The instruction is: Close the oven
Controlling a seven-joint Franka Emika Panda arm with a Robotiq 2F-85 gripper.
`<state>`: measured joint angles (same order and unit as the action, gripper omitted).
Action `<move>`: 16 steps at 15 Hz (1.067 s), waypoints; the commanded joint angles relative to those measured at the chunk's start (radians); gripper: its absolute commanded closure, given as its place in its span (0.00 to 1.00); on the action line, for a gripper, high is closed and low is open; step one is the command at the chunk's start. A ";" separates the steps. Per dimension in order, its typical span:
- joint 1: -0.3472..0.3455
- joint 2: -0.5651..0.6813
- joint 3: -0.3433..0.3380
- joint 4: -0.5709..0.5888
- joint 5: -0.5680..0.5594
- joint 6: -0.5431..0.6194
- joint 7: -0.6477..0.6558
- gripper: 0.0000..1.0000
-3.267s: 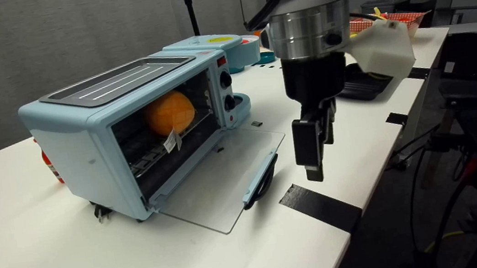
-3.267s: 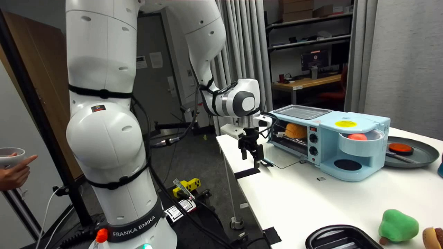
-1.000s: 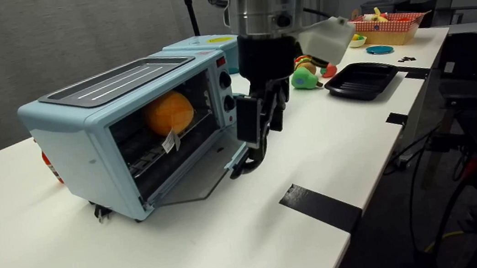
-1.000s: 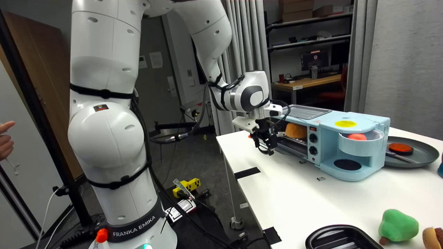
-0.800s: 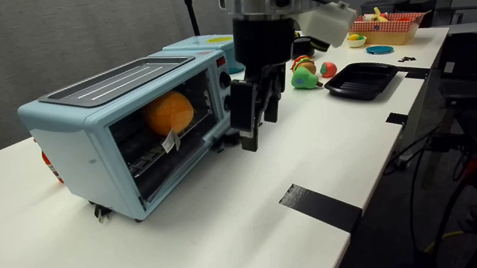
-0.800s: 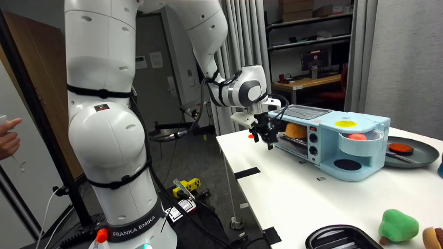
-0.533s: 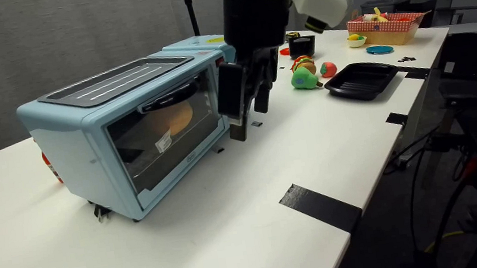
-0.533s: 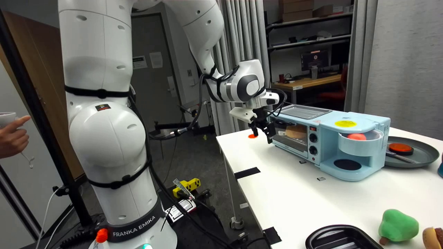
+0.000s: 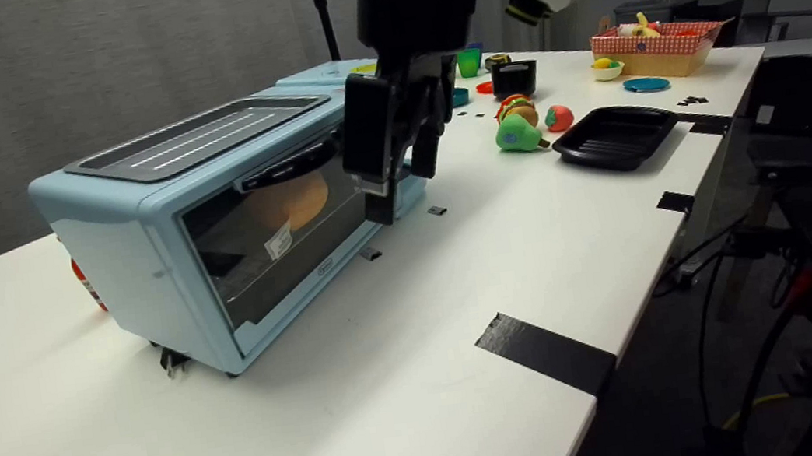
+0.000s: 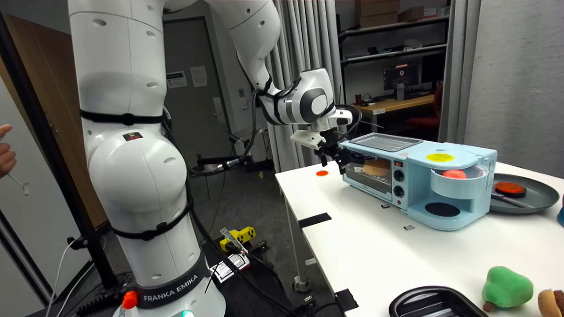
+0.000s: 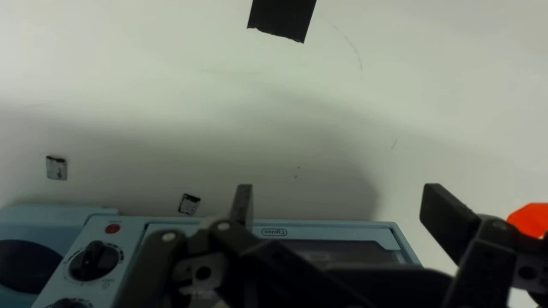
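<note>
My gripper (image 11: 338, 196) spread wide, just in front of toaster oven (image 10: 416, 181); glass door (image 9: 320, 231) closed, black handle (image 9: 288, 166) along top, orange item (image 9: 304, 198) inside.

Glass door (image 9: 303, 249): is now standing upright against the oven (image 10: 409, 176), no longer lying lowered.
Handle (image 9: 290, 166): is now riding near the door's top.
Gripper (image 9: 402, 184): is hovering higher than before.

Located on table (image 9: 367, 406): oven (image 9: 169, 204), with tray (image 9: 198, 138) on top and item (image 9: 304, 198) inside, behind door (image 9: 264, 280). Observed gripper (image 11: 338, 188) before oven. In an exterior view, found pan (image 10: 542, 198) right of oven. In an exterior view, found pear (image 9: 517, 133) left of dish (image 9: 615, 137), burger (image 9: 518, 109) behind pear.
</note>
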<state>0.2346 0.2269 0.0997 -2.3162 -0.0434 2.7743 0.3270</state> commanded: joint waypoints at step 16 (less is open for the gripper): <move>0.037 -0.380 0.065 -0.252 -0.239 0.151 0.139 0.00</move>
<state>0.2726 -0.0706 0.1547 -2.4974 -0.2441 2.8883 0.4269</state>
